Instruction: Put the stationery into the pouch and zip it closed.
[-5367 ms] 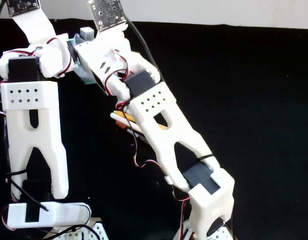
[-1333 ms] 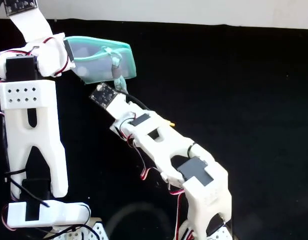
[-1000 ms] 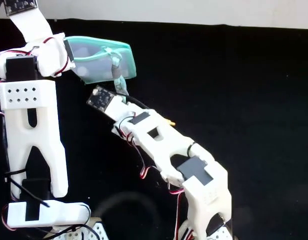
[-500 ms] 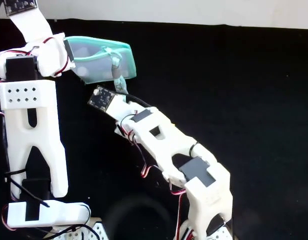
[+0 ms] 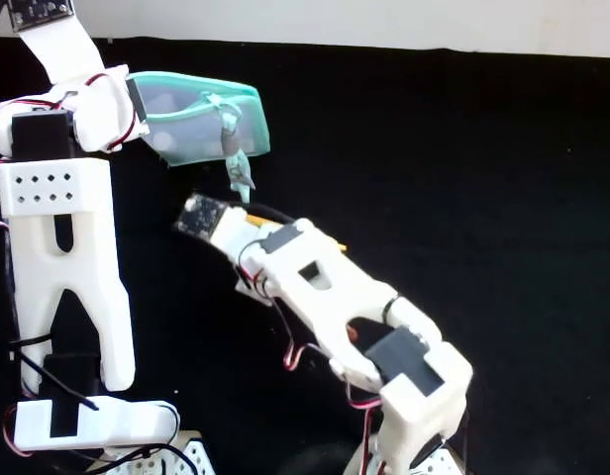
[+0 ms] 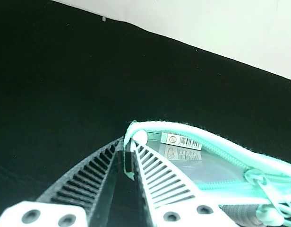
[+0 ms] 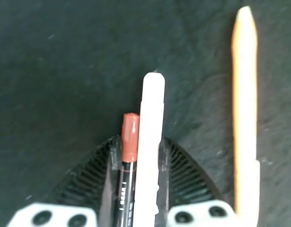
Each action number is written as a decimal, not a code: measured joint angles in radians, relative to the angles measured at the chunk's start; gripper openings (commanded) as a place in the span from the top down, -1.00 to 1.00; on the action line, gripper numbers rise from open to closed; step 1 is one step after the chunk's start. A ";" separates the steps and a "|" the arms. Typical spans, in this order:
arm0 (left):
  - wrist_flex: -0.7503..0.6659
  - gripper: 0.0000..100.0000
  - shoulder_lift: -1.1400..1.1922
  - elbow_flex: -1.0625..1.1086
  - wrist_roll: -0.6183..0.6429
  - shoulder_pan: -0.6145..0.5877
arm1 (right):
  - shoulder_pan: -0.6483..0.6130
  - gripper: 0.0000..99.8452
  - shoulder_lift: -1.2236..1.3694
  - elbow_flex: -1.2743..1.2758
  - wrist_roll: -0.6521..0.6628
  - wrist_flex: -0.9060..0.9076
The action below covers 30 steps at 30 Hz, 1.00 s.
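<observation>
Where the pouch sits: the teal pouch (image 5: 201, 119) is at 11 o'clock in the high view. One corner is clamped in the left gripper (image 6: 129, 158), whose jaws are shut tight on the seam by the zip's end.
Pouch handling: soft, light and partly clear plastic. I judge it will sag and twist away from a push, so the held corner is its only anchor.
Zip: the zip (image 6: 230, 150) runs along the upper edge. Its corded zip pull (image 5: 237, 168) dangles at 5 o'clock of the pouch. It is small and floppy, so it is best pinched at the cord's root. How wide the mouth stands open, I cannot tell.
Right gripper: at 6 o'clock of the pouch, the right gripper (image 7: 138, 142) is closed on two things side by side, the red pen (image 7: 129, 137) and the white pen (image 7: 151, 109).
Pens handling: stiff, light and smooth. Two round barrels in one pinch may roll against each other. The long free ends beyond the jaws can lead into the mouth.
Orange pencil: the orange pencil (image 7: 244, 85) lies outside the jaws, parallel to the pens and just beside them. It is thin and rigid, so mid-shaft is the place to take it.
Edges: the tabletop (image 5: 463, 178) ends at 12 o'clock against a pale wall (image 5: 434, 25), near the pouch.
Open room: bare black tabletop spreads from 1 to 5 o'clock of the pouch. The left arm's links stand from 7 to 9 o'clock.
</observation>
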 measured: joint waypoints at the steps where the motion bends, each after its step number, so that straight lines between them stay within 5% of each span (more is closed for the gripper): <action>1: 0.000 0.99 0.000 0.000 0.000 0.000 | -0.003 0.98 -0.011 0.012 -0.011 0.000; 15: 0.000 0.99 0.000 0.000 0.000 0.000 | -0.009 0.98 -0.021 0.021 -0.068 0.006; 30: 0.000 0.99 0.000 0.000 0.000 0.000 | 0.034 0.99 -0.166 -0.038 -0.273 0.029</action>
